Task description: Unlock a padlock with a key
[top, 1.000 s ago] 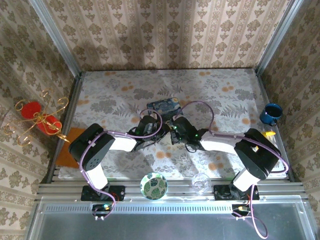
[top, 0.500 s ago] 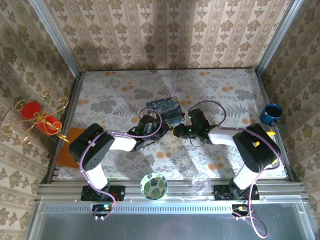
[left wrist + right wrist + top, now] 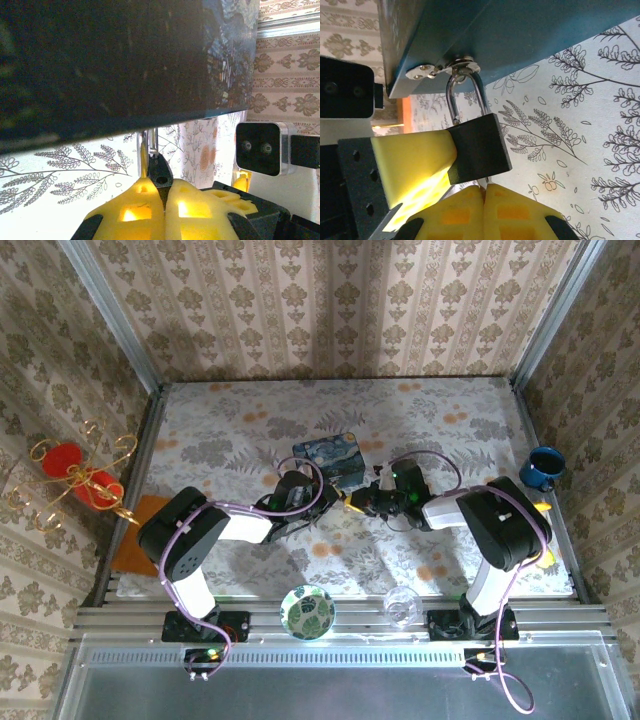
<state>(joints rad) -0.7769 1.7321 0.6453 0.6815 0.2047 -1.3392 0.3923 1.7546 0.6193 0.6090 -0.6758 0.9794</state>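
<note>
The padlock (image 3: 477, 147) is small, with a black body and a silver shackle (image 3: 465, 95) hooked through the hasp (image 3: 440, 69) of a blue starry tin (image 3: 330, 455). My left gripper (image 3: 161, 182) is shut on the padlock (image 3: 161, 172) from the side; one of its yellow fingers (image 3: 415, 152) presses the body. My right gripper (image 3: 484, 189) is shut just below the padlock, with a thin silver key blade (image 3: 487, 180) between its fingertips and the lock's underside. In the top view both grippers, left (image 3: 335, 498) and right (image 3: 358, 502), meet in front of the tin.
A blue mug (image 3: 543, 468) stands at the right edge. A patterned bowl (image 3: 307, 612) and a clear glass (image 3: 402, 606) sit near the front rail. A gold candle holder with red cups (image 3: 80, 475) and an orange pad (image 3: 140, 535) lie at the left.
My right wrist has swung to the right, away from the left arm, while its fingertips stay by the padlock. The left arm has not moved.
</note>
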